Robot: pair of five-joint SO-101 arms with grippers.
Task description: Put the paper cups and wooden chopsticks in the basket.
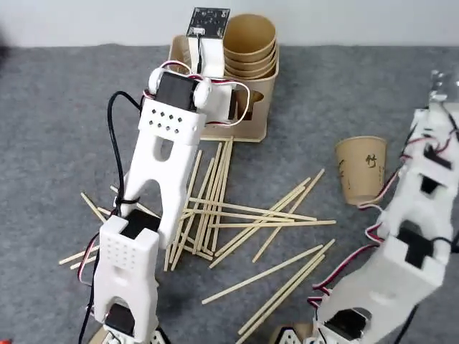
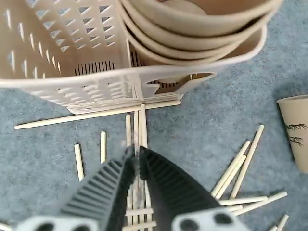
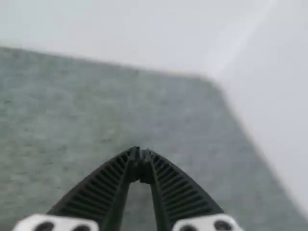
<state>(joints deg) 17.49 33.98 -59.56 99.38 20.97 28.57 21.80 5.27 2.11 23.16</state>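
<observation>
— At the far side of the grey felt-covered table (image 1: 57, 129), what stood there?

— A beige slotted plastic basket (image 1: 252, 123) with two compartments. The right-hand one held a stack of brown paper cups (image 1: 249, 44), nested one inside another. In the high view the white left arm (image 1: 168, 150) crossed in front of the other compartment.

— And the left gripper?

— The left wrist view showed the left gripper (image 2: 136, 155) on the near side of the basket, well above the felt. Its black fingers were closed to a thin slit. Pale wooden chopsticks lay lengthwise on the felt below the fingers, their far ends near the basket's wall. The fingers appeared to be empty.

— Where were the other things for the task?

— Loose pale wooden chopsticks (image 1: 251, 215) lay crisscrossed on the felt between the two arms. A few had their ends up against the basket's front, and one lay along its base. A single brown paper cup with dark brush marks (image 1: 362, 170) was off to the right of the basket, apart from it and near the white right arm (image 1: 409, 244). It seemed to lie on its side, mouth toward the white wall (image 1: 86, 18).

— What about the right gripper?

— The right gripper (image 3: 139, 155) had its black fingers pressed together at the tips with nothing between them. It was above bare felt, near where the felt met the wall.
</observation>
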